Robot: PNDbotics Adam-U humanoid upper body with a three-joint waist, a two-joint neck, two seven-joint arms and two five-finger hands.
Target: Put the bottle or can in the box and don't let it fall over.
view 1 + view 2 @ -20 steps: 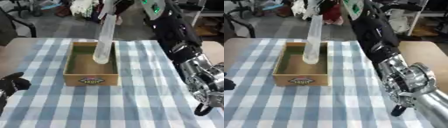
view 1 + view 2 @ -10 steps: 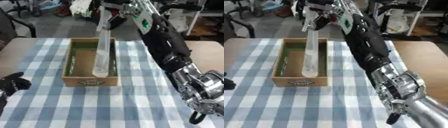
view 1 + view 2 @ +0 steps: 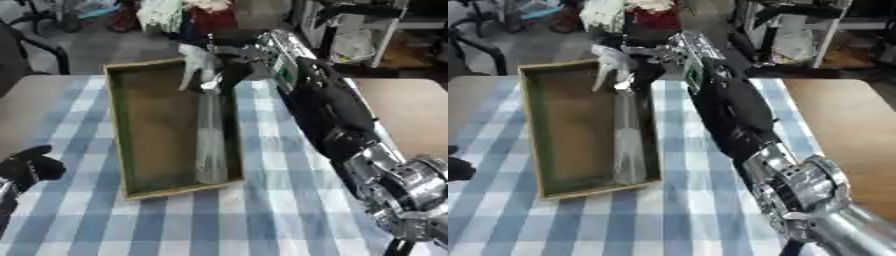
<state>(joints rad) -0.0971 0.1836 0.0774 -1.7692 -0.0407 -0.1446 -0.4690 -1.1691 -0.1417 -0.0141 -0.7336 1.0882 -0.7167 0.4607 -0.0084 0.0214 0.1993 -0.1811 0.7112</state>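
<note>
Right hand (image 3: 229,64), upper centre, is curled round the top of a tall clear bottle (image 3: 211,135); the grip is partly blurred. The bottle stands w/ its base in the box (image 3: 122,130), against the right wall near the front corner; open floor to its left. Left hand (image 3: 28,167), relaxed, shows lower left; the right eye view cuts most of it off.
</note>
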